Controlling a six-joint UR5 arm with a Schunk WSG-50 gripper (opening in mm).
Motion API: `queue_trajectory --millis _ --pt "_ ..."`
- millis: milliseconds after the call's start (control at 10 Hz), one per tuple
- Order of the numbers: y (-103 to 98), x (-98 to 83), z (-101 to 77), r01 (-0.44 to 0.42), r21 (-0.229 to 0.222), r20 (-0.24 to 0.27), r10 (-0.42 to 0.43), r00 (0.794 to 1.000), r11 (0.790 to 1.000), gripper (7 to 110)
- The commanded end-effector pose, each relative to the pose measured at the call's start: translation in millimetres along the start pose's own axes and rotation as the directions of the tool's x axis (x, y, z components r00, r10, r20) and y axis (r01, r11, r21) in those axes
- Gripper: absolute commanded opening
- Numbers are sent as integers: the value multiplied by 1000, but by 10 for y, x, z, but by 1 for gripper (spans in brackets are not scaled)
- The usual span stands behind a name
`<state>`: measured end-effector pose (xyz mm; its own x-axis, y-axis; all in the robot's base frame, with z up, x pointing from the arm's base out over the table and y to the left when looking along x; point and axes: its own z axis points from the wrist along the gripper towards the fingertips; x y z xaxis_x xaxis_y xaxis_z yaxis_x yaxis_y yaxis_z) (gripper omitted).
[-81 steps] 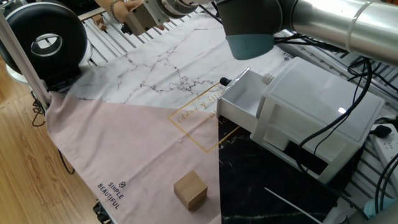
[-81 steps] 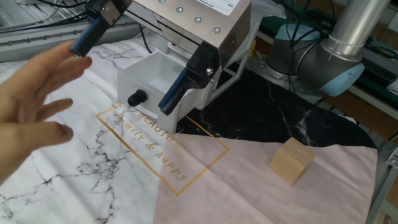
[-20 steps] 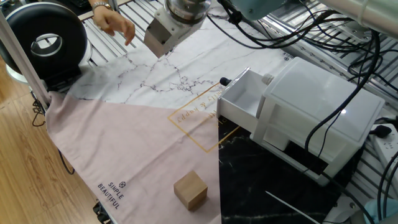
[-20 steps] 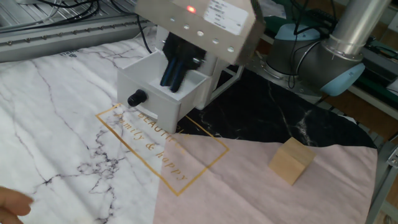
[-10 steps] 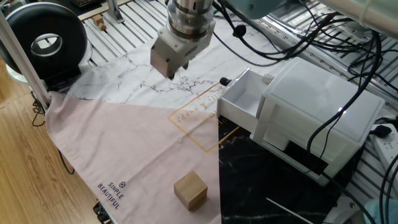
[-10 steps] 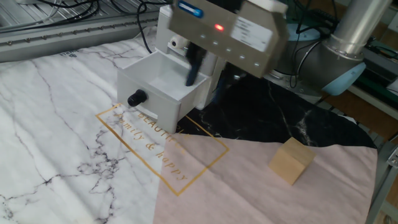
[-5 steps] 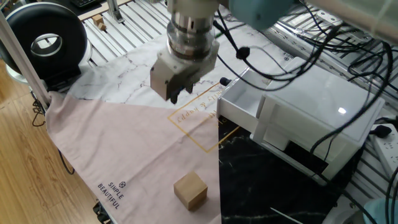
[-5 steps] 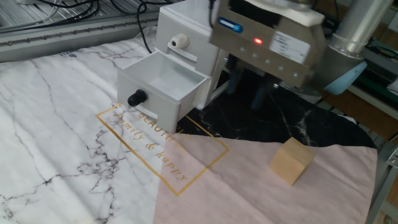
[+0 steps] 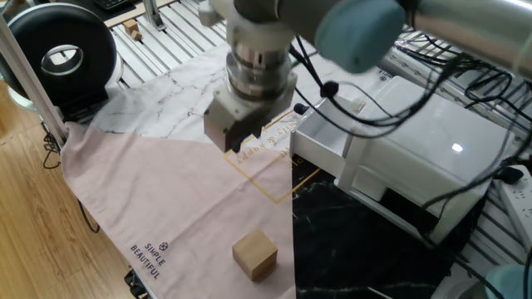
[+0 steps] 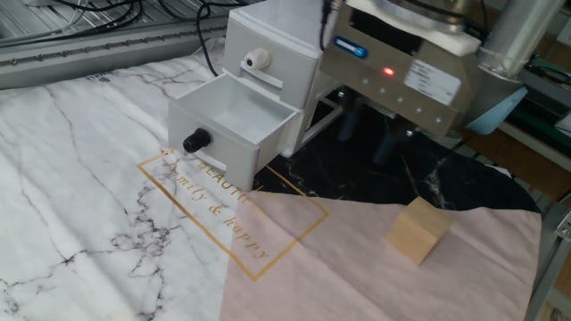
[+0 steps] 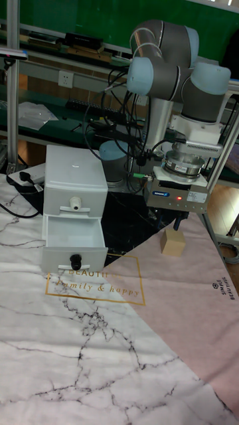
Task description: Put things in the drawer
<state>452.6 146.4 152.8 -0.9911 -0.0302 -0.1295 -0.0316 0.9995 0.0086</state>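
The table cloth [image 11: 99, 345], marble-patterned at one side and pink at the other, with a black marbled patch beneath the cabinet, covers the work surface. The UR5 arm [image 11: 166, 66] rises at the 12 o'clock side of the tall fixed view and bends down over the cloth. The white cabinet [image 11: 74, 172] stands at about 10 o'clock in that view, its upper drawer front shut. The lower drawer [image 10: 234, 120] is pulled out, its black knob [image 10: 194, 141] facing forward and its interior showing nothing inside. The gripper [image 10: 368, 140] hangs above the pink part of the cloth, with a red indicator lit on its body; its two dark fingers [image 10: 388, 143] stand apart with a visible gap and nothing between them. The wooden cube [image 10: 418, 231] rests on the pink part of the cloth, outside the drawer, at roughly 5 o'clock from the gripper in the other fixed view and clear of its fingers. In the tall fixed view the cube lies just below the gripper, at 3 o'clock from the drawer.
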Motion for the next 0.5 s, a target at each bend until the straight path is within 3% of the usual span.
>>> queue_trajectory --millis 0,300,400 --pt "154 283 46 -36 -16 25 37 999 999 44" --pt "254 403 69 -56 -43 61 59 996 997 44" --pt "276 419 86 -60 -52 67 64 996 997 66"
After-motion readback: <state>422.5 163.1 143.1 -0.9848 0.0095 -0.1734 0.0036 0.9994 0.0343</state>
